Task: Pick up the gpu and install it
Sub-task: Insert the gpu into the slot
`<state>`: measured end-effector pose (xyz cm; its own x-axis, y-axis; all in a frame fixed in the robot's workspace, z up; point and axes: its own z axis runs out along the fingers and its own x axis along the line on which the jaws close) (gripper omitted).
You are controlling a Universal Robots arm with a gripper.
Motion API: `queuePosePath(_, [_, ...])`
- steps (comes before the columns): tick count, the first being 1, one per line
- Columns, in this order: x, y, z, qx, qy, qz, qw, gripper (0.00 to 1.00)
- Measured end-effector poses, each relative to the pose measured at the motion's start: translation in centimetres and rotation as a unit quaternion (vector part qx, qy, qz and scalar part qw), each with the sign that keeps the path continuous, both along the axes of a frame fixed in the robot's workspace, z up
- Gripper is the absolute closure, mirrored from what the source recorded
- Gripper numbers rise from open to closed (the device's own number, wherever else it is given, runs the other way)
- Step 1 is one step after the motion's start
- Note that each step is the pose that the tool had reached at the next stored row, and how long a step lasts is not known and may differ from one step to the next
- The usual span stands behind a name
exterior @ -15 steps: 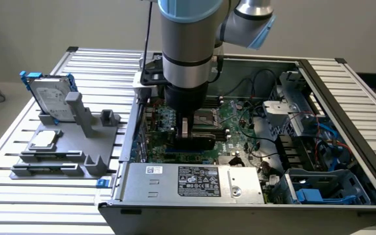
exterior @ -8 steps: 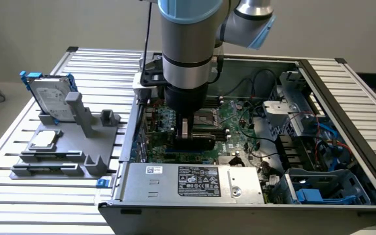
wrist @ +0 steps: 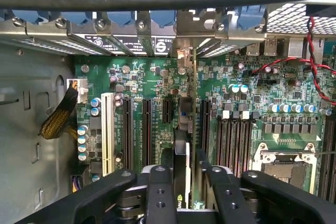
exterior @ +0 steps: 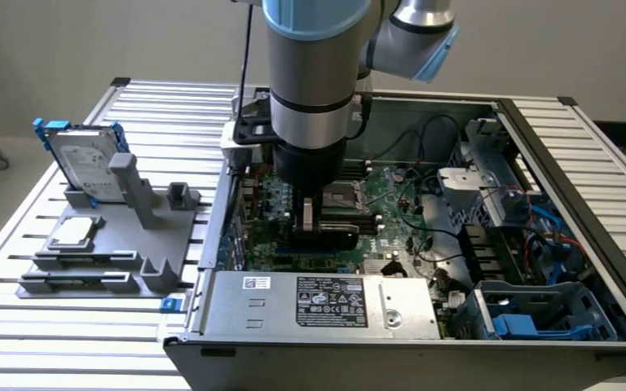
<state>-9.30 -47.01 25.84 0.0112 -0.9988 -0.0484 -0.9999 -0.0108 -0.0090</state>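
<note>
End effector (wrist: 185, 178) straddles the gpu (wrist: 182, 150), which is standing edge-on in a motherboard (wrist: 262, 103) slot; can't tell if it's gripping.

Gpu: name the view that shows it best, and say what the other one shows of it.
The wrist view. It shows the gpu close up, edge-on, standing upright on the motherboard between the fingers of the open gripper. The exterior view shows its black side, partly covered, under the gripper.
</note>
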Motion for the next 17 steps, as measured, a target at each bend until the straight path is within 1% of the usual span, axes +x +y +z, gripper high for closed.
queuePosePath(1, [0.0,0.00,0.00,0.0000,0.0000,0.000,1.0000,0.66])
queuePosePath(2, [0.0,0.00,0.00,0.0000,0.0000,0.000,1.0000,0.59])
queuePosePath(4, [0.0,0.00,0.00,0.0000,0.0000,0.000,1.0000,0.59])
queuePosePath(6, [0.0,-0.01,0.22,-0.0001,0.0002,0.000,1.0000,0.59])
queuePosePath(10, [0.0,-0.01,1.27,0.0000,0.0002,0.000,1.0000,0.59])
queuePosePath(14, [0.0,0.00,2.86,0.0000,0.0002,0.000,1.0000,0.59])
queuePosePath(16, [0.0,0.00,3.22,0.0001,0.0002,0.000,1.0000,0.59])
queuePosePath(17, [-0.1,0.00,3.24,0.0006,0.0001,0.000,1.0000,0.62])
